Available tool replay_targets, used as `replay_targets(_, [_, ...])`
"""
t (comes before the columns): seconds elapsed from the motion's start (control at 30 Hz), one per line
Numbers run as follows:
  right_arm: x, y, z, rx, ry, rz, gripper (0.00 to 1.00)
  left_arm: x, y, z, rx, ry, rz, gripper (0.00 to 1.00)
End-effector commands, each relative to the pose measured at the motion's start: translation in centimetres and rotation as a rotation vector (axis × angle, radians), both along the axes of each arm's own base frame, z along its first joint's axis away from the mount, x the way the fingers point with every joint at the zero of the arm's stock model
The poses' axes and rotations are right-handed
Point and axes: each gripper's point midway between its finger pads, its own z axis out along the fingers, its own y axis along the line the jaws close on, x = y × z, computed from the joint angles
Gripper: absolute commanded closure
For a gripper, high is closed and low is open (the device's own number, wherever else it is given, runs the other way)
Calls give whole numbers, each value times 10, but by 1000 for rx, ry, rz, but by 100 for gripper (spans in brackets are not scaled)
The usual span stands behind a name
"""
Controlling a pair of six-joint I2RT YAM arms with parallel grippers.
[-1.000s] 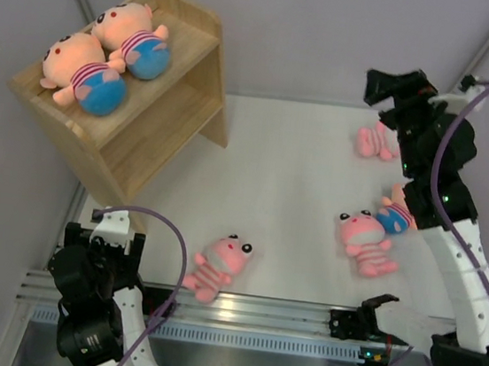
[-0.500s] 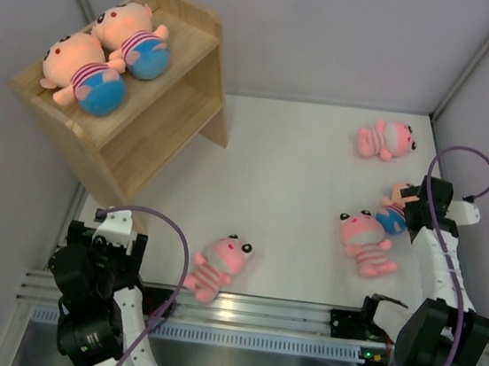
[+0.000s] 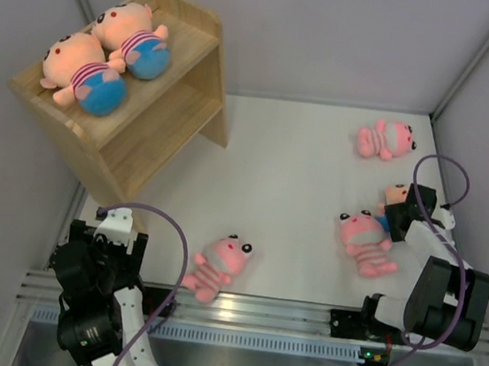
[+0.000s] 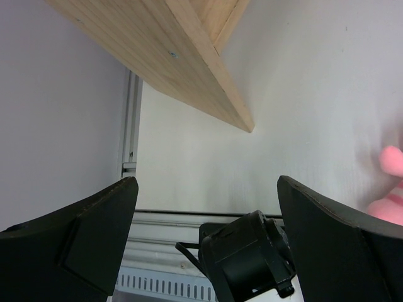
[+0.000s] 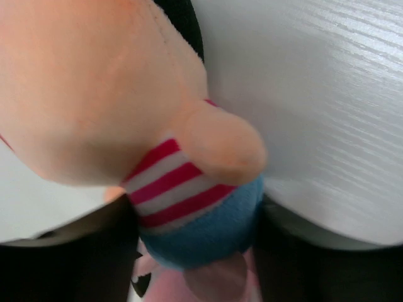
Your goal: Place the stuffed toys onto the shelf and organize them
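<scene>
Dropping onto the boy doll (image 3: 395, 193) far right of the shelf (image 3: 178, 108), the right gripper (image 5: 195, 245) has started closing around its blue shorts, beginning the third boy's pickup, though I cannot tell whether it grips yet.

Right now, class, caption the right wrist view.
Right gripper flanking the blue shorts of a boy doll on the table.

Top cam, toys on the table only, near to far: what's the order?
nearest pink animal → middle pink animal → boy doll → far pink animal
</scene>
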Motion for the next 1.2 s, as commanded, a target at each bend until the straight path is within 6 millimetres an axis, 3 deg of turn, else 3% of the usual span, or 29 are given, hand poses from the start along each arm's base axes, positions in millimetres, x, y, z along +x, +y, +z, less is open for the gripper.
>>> replay_targets(0.0, [11,-6,4,-23,-55,-13,49,1,-3,-8,-25,39,-14,1])
replay_targets(0.07, [16,-10,14,-61,-83,10,68,0,-2,-8,-22,40,-12,1])
replay_targets(0.1, [25,-14,31,-97,-149,19,87,0,-1,-8,-18,42,-9,2])
replay_targets(0.17, [38,-19,67,-175,-260,63,100,-1,-1,-8,-13,43,-7,1])
replay_targets(0.27, [67,-16,145,-290,-439,172,100,0,0,-8,-11,46,-9,1])
replay_targets(0.33, [84,3,186,-320,-507,281,100,1,0,-8,-11,47,-14,1])
replay_targets(0.37, [98,9,237,-377,-589,333,100,1,-1,-7,-12,45,-20,2])
replay_targets(0.4, [106,26,261,-381,-640,413,100,1,-2,-5,-10,42,-23,1])
replay_targets(0.43, [114,47,321,-420,-758,483,100,1,-3,-3,-13,41,-24,2])
replay_targets(0.47, [124,62,337,-456,-774,567,100,1,-4,0,-11,32,-27,1])
replay_targets(0.5, [127,102,361,-436,-846,718,100,1,-5,1,-23,32,-27,1])
replay_targets(0.53, [123,125,424,-475,-974,789,100,1,-5,1,-29,29,-27,1])
replay_targets(0.57, [138,150,419,-452,-946,897,100,2,-7,3,-36,27,-32,1])
replay_targets(0.6, [133,194,433,-390,-1005,1059,100,3,-8,3,-52,26,-33,2])
replay_targets(0.63, [120,217,486,-395,-1126,1137,100,3,-9,3,-59,24,-34,1])
replay_targets(0.67, [117,259,505,-331,-1199,1308,100,4,-11,4,-72,22,-40,2])
replay_targets(0.7, [134,270,473,-255,-1126,1367,100,4,-11,4,-72,22,-38,1])
replay_targets(0.73, [114,294,517,-259,-1243,1435,100,5,-13,5,-81,17,-43,2])
replay_targets(0.77, [137,315,498,-186,-1211,1481,100,5,-14,7,-86,14,-47,1])
replay_targets(0.8, [129,338,503,-139,-1244,1538,100,5,-15,10,-86,8,-51,1])
replay_targets(0.83, [121,346,526,-110,-1314,1531,100,5,-17,11,-89,8,-63,2])
replay_targets(0.87, [131,358,520,-68,-1326,1535,100,4,-18,14,-88,4,-70,1])
replay_targets(1.03, [127,407,546,37,-1493,1438,100,13,-22,24,-99,32,-127,2])
replay_targets(1.13, [118,434,550,137,-1526,1410,100,24,-29,48,-133,19,-188,4])
replay_targets(1.17, [117,437,549,150,-1522,1406,100,26,-39,68,-145,-24,-237,5])
